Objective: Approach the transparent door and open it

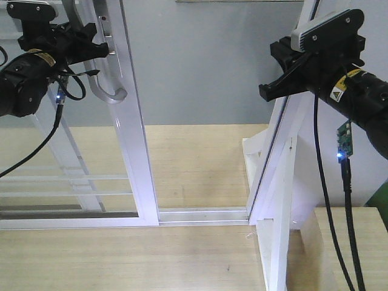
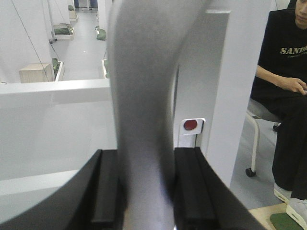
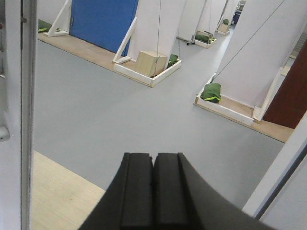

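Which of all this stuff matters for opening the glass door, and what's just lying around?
For the job: transparent door; its pull handle, clamped by the left pincer; right pincer, shut and empty.
Just around: white post, seated person, wooden box, green bags.

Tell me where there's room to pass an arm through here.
Free: the gap between the door and the post, above the track, looks open; so does the wooden floor in front. Crowded: upper left, where the left tool clamps the handle, and the post's top, beside the shut right tool.
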`<state>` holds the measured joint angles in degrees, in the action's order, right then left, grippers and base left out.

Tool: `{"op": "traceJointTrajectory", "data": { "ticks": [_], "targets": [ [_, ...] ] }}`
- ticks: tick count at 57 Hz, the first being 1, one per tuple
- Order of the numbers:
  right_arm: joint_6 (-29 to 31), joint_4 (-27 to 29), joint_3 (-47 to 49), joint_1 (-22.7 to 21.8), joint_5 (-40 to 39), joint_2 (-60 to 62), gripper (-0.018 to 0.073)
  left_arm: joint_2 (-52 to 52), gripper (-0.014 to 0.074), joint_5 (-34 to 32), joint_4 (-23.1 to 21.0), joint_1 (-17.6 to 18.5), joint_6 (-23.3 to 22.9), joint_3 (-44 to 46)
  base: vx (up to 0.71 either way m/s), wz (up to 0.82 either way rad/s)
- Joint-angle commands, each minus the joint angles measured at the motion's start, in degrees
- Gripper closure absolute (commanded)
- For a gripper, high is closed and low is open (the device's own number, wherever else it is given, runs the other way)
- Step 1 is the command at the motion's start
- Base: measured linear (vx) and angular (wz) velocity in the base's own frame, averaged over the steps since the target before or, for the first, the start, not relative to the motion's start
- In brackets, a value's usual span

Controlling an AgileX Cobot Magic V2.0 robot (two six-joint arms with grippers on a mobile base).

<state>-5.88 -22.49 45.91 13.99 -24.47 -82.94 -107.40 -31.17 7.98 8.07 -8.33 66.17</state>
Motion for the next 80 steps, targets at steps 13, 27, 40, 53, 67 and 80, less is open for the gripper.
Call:
{"op": "traceJointTrajectory", "data": {
  "ticks": [13, 27, 40, 53, 67, 80],
  "targets": [
    [0.5, 0.6, 1.4, -0.4, -4.6, 2.1, 0.0565, 6.5, 0.0604, 1.0, -0.9, -4.0, 0.3, 1.8, 0.00, 0.00],
    [0.5, 0.6, 1.4, -0.4, -4.6, 2.1, 0.0565, 9.5, 0.0603, 5.1, -0.8, -9.2, 0.3, 1.7, 0.00, -0.01],
    [0.4, 0.6, 1.4, -0.4, -4.6, 2.1, 0.0565, 11.6, 0.0603, 9.6, -0.8, -12.9, 0.5, 1.7, 0.00, 0.00],
    [0.4, 0.6, 1.4, -0.4, -4.6, 2.1, 0.0565, 13.6, 0.0603, 13.4, 1.1, -14.3, 0.5, 1.3, 0.00, 0.00],
    [0.4, 0.6, 1.4, -0.4, -4.6, 2.1, 0.0565, 17.2, 0.0603, 10.2, 5.3, -14.3, 0.1, -3.5, 0.00, 0.01],
    [-0.2, 0.9, 1.4, -0.4, -4.9, 2.1, 0.0565, 22.4, 0.0603, 8.9, 5.3, -14.3, -1.2, -7.9, 0.00, 0.00]
  ]
}}
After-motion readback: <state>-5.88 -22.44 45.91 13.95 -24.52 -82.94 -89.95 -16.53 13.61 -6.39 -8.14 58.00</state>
